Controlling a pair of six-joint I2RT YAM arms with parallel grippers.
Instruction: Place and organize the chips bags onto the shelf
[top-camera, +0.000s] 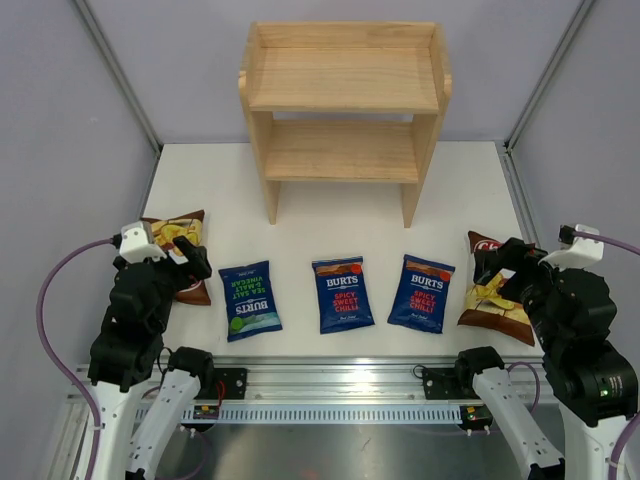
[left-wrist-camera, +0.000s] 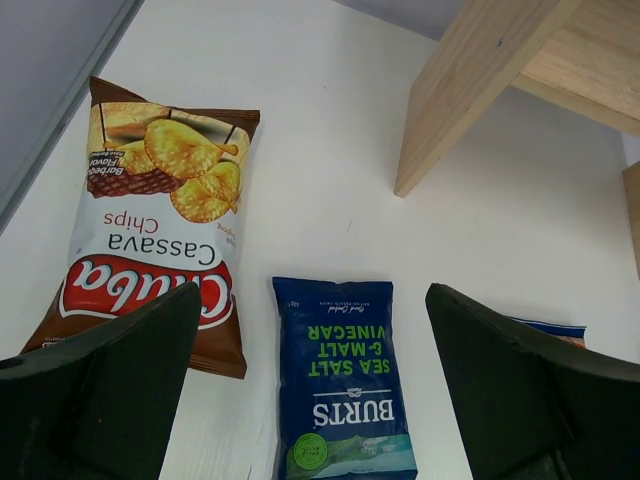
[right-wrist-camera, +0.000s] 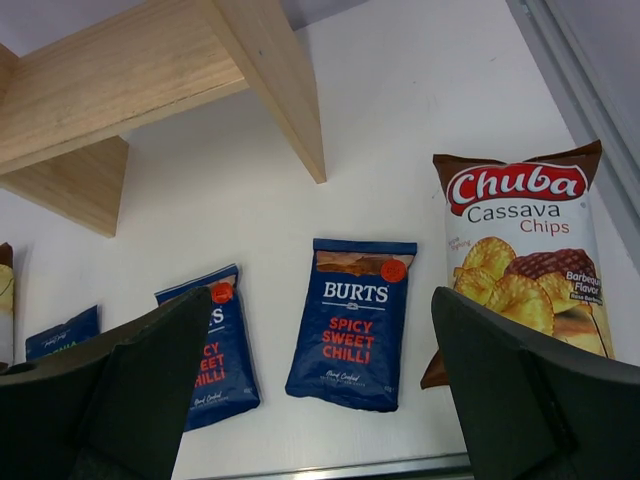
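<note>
Five chips bags lie flat on the white table in a row in front of the wooden shelf (top-camera: 343, 100). From left: a brown Chuba bag (top-camera: 183, 247), a green-lettered BURTS bag (top-camera: 249, 300), two orange-topped BURTS bags (top-camera: 342, 293) (top-camera: 421, 292), and a second brown Chuba bag (top-camera: 497, 293). My left gripper (top-camera: 190, 258) is open and empty above the left Chuba bag (left-wrist-camera: 160, 215), with the green BURTS bag (left-wrist-camera: 343, 375) between its fingers in the left wrist view. My right gripper (top-camera: 497, 267) is open and empty above the right Chuba bag (right-wrist-camera: 525, 250); a chilli BURTS bag (right-wrist-camera: 352, 322) lies between its fingers.
Both shelf tiers (top-camera: 341, 152) hold nothing. The shelf's legs (left-wrist-camera: 460, 95) (right-wrist-camera: 275, 85) stand on the table behind the bags. Grey walls with metal frame posts (top-camera: 115, 70) close in the sides. A metal rail (top-camera: 330, 382) runs along the near edge.
</note>
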